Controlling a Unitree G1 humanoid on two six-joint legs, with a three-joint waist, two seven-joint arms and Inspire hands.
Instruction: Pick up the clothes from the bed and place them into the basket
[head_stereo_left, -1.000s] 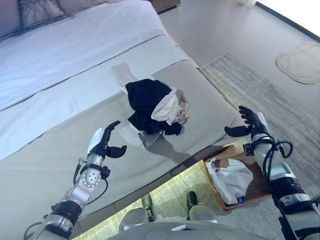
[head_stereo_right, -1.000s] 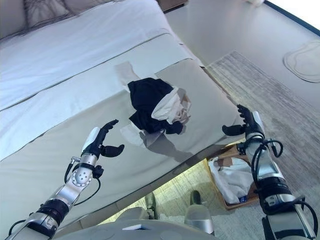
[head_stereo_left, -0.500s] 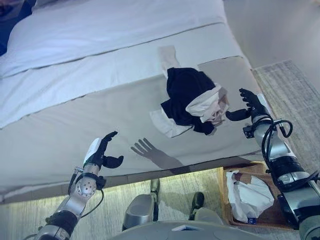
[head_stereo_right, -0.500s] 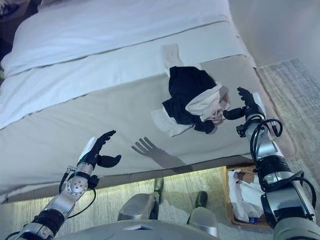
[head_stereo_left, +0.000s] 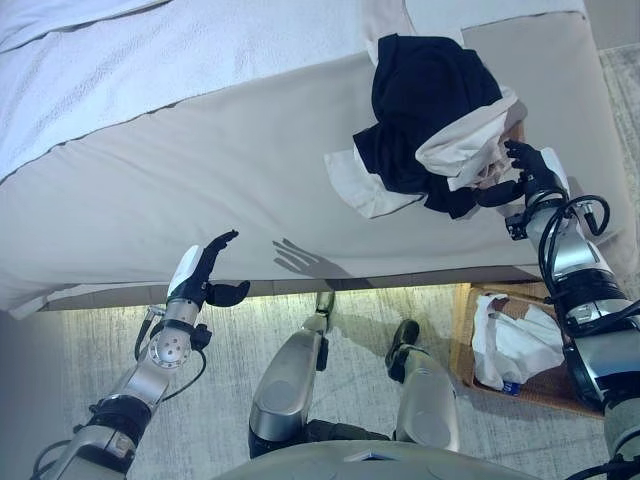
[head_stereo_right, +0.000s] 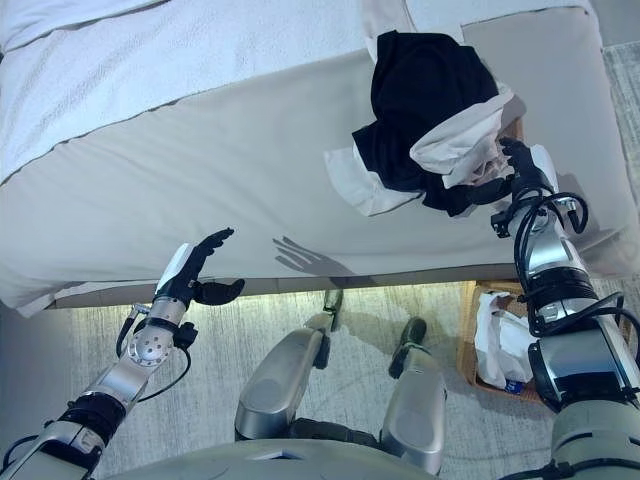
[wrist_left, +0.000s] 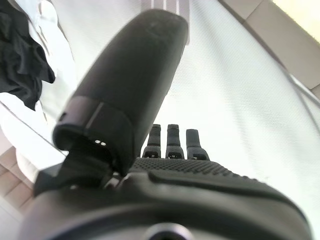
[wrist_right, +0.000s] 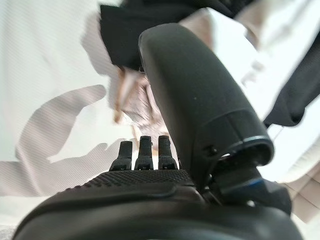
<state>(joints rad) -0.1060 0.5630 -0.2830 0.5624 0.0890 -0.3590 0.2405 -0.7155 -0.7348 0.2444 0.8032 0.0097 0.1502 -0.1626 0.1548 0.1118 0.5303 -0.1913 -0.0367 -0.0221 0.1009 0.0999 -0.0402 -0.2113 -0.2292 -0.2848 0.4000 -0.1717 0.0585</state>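
Clothes (head_stereo_left: 430, 125) lie in a crumpled heap on the bed (head_stereo_left: 220, 150), near its front edge toward the robot's right: a black garment tangled with white and pale pieces. The heap runs from upper right down to a white corner at lower left. The right hand (head_stereo_left: 528, 176) is at the heap's right side, fingers straight and spread, thumb out, gripping nothing. The left hand (head_stereo_left: 203, 278) hovers well apart at the bed's edge, fingers relaxed and empty. A basket (head_stereo_left: 462, 340) holding white cloth sits on the floor below the right arm.
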